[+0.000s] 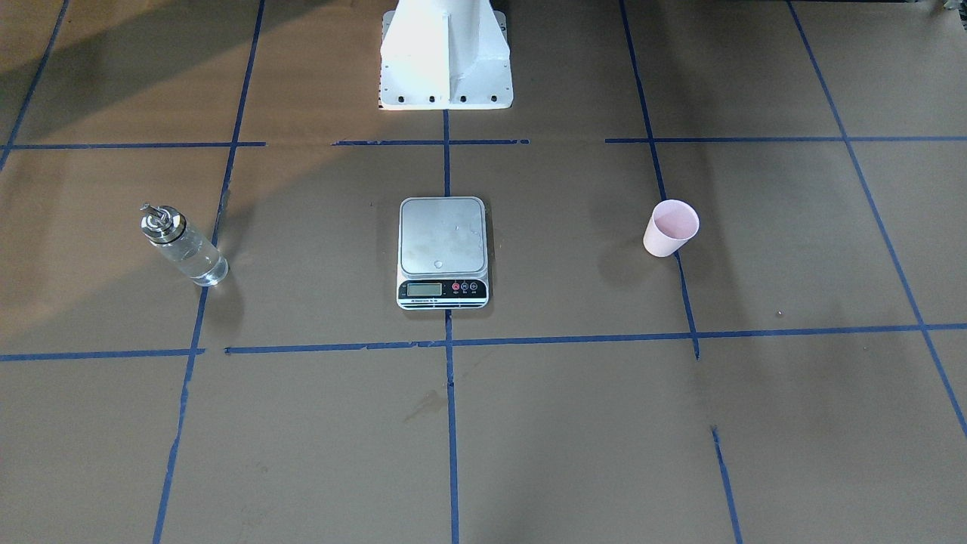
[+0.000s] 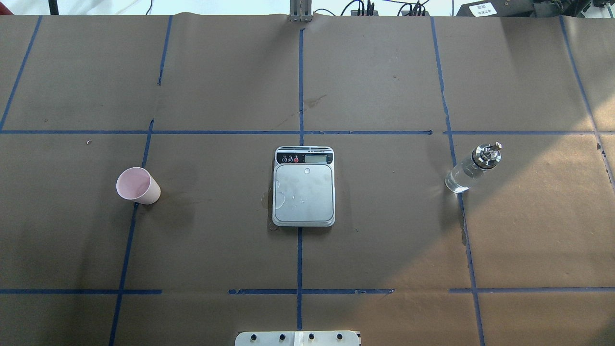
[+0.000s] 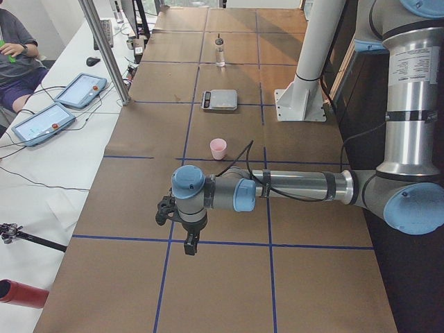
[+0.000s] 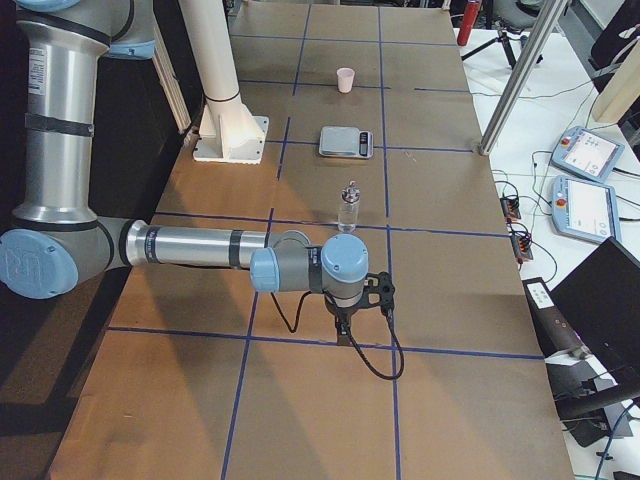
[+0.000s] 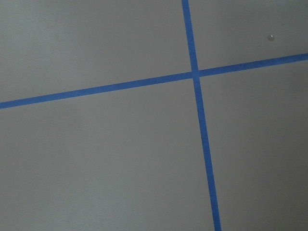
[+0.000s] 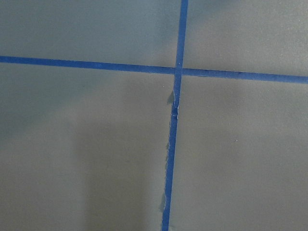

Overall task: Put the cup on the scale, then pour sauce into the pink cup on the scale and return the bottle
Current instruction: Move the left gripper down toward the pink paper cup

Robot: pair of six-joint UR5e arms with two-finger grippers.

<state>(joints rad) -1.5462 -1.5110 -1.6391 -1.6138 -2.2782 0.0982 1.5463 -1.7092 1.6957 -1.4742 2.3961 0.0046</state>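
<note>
One paper cup (image 2: 138, 185), one kitchen scale (image 2: 303, 186) and one glass bottle (image 2: 473, 168) stand in a row on the counter (image 2: 384, 230), all well apart from one another. In the overhead view the cup is at middle left, the scale at centre and the bottle at middle right. The cup is pale pink, tapered and matte. It stands upright and open-mouthed on a blue tape line (image 2: 126, 250), not on the scale. The scale is a flat rounded rectangle with one brushed steel platform, a white body and a black strip bearing one small display and three round buttons; nothing sits on the platform but a few faint smears. The bottle is a clear cylinder with one shiny metal collar and pourer spout, and the clear liquid (image 1: 195, 261) fills much of it. The counter is covered in dull brown paper, cut into squares by blue tape. One white pedestal (image 1: 446, 60) is bolted at the top centre of the front-facing view. There are two arms, each of smooth grey tubes with blue joint caps. The left tool (image 3: 189, 245) hangs over the counter at the lower centre of the left side view, and the right tool (image 4: 342, 328) at the centre of the right side view. I cannot tell whether either stands open or closed. Each wrist view shows only paper and one tape crossing.
</note>
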